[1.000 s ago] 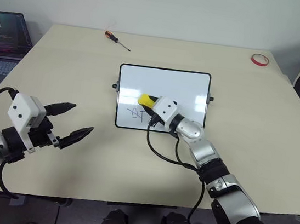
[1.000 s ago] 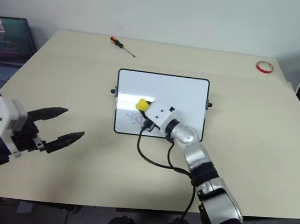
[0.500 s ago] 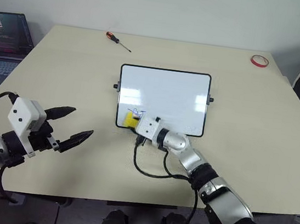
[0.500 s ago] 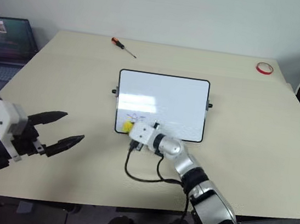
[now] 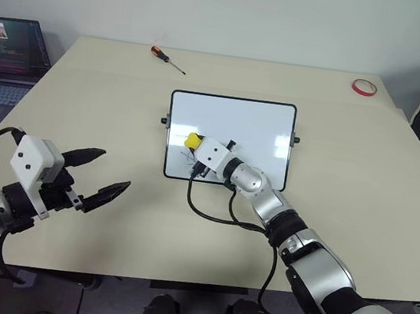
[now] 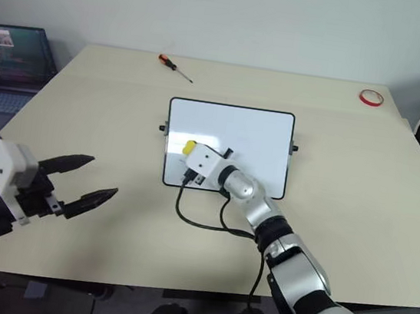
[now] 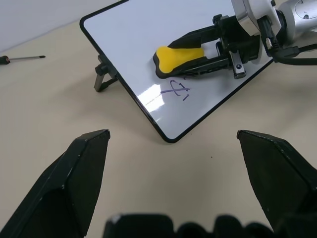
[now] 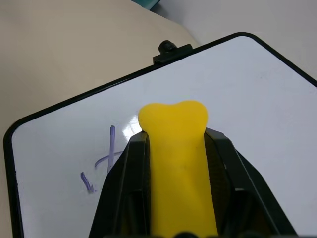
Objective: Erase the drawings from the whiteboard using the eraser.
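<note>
Gripping the small bright yellow eraser block between its two closed black fingers, the right hand presses it flat against the small glossy whiteboard with the thin black frame, near that board's lower left corner. Just beside the eraser on the whiteboard sits a blue marker scribble, the rest of the white surface looking clean. Near the whiteboard's left side, over the beige counter, the left hand hovers with its fingers spread wide, holding nothing.
</note>
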